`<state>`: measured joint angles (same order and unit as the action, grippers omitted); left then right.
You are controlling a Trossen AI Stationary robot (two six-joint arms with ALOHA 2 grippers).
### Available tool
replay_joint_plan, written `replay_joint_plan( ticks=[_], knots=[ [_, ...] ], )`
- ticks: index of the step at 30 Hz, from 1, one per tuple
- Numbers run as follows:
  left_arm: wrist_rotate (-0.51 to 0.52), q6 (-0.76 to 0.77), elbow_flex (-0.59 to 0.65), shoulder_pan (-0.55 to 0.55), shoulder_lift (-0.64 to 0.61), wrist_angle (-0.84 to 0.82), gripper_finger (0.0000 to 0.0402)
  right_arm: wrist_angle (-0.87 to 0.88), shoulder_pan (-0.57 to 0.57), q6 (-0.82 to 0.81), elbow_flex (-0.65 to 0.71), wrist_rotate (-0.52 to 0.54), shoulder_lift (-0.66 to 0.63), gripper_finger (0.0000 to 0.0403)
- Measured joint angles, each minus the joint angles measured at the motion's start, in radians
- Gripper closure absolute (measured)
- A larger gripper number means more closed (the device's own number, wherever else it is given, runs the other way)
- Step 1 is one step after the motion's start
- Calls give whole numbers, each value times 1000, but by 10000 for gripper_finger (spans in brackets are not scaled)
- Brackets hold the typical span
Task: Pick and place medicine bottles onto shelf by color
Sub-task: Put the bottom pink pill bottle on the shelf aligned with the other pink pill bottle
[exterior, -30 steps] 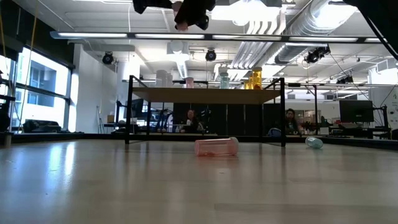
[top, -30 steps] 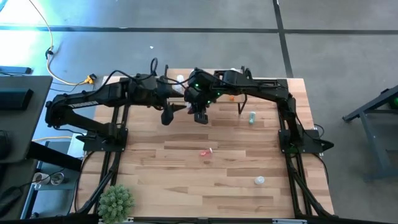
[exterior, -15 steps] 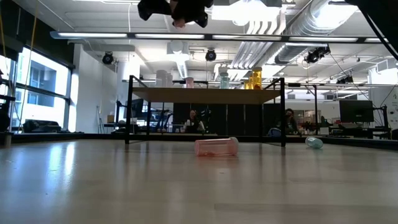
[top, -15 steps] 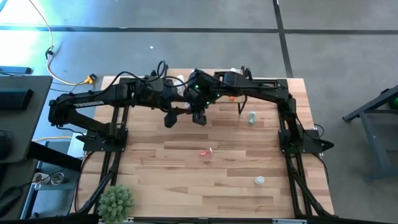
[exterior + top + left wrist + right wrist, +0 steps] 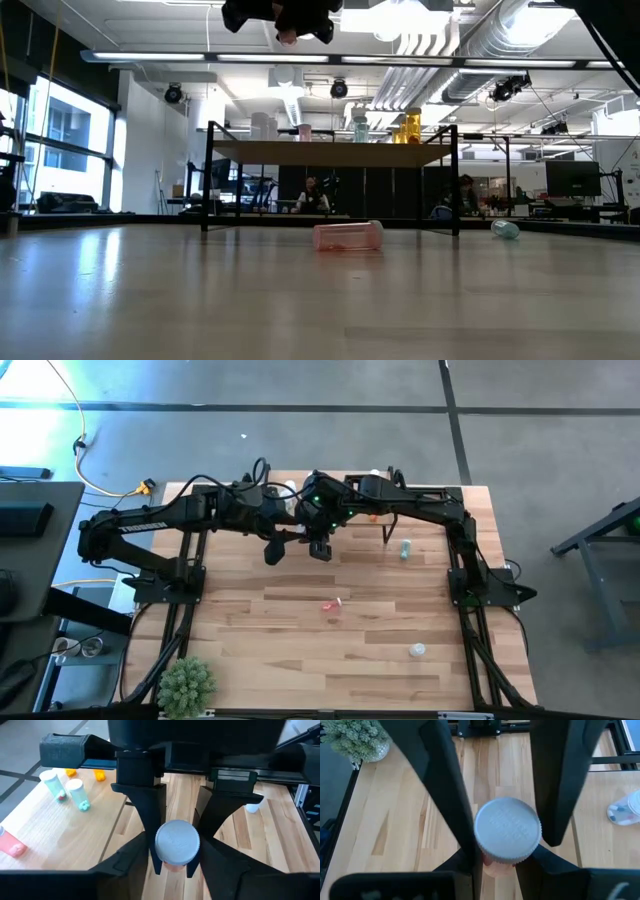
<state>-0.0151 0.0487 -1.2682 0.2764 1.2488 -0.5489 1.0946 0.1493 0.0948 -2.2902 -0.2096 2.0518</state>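
Medicine bottle (image 5: 177, 841): pink-bodied, white-capped, carried in the air above the table (image 5: 260, 645), toward 12 o'clock from the table's middle in the high view, caught between the two grippers.
Right gripper (image 5: 499, 864): clamped shut on the bottle's body just below the cap, reaching in from the 2 o'clock side.
Left gripper (image 5: 174, 866): nose to nose with the right one, set about the same bottle from the 10 o'clock side; grip cannot be told.
Shelf (image 5: 330, 152): light board on black legs at the table's 12 o'clock edge, beyond the meeting grippers.
On the shelf: upright bottles in colour groups, seen from the low view as white ones (image 5: 262, 126), a pink one (image 5: 304, 131), a green one (image 5: 360, 128) and orange ones (image 5: 410, 125).
Loose pink bottle (image 5: 331, 604): lying on its side near the table's middle, well apart from both grippers.
Loose green bottle (image 5: 405, 548): lying toward 2 o'clock, near the right arm.
Loose white bottle (image 5: 417, 651): toward 5 o'clock, alone on bare wood.
Plant (image 5: 187, 682): green and spiky, at the 7 o'clock corner.
Background: two people (image 5: 312, 195) seated in the room behind the shelf, far from the table.
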Motion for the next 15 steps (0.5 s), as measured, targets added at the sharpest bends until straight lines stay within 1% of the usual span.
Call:
replay_joint_plan(
  ticks=[4,7,10,15],
  knots=[
    [-1,-16,0,-1,0,1,280,0,0,-1,0,0,0,329],
    [-15,-17,0,0,0,0,294,0,0,-1,0,0,0,329],
    [-29,-17,0,-1,0,-1,297,0,0,-4,0,-1,0,329],
    [-32,-16,0,-3,0,-1,288,0,0,5,-1,-1,0,325]
  ],
)
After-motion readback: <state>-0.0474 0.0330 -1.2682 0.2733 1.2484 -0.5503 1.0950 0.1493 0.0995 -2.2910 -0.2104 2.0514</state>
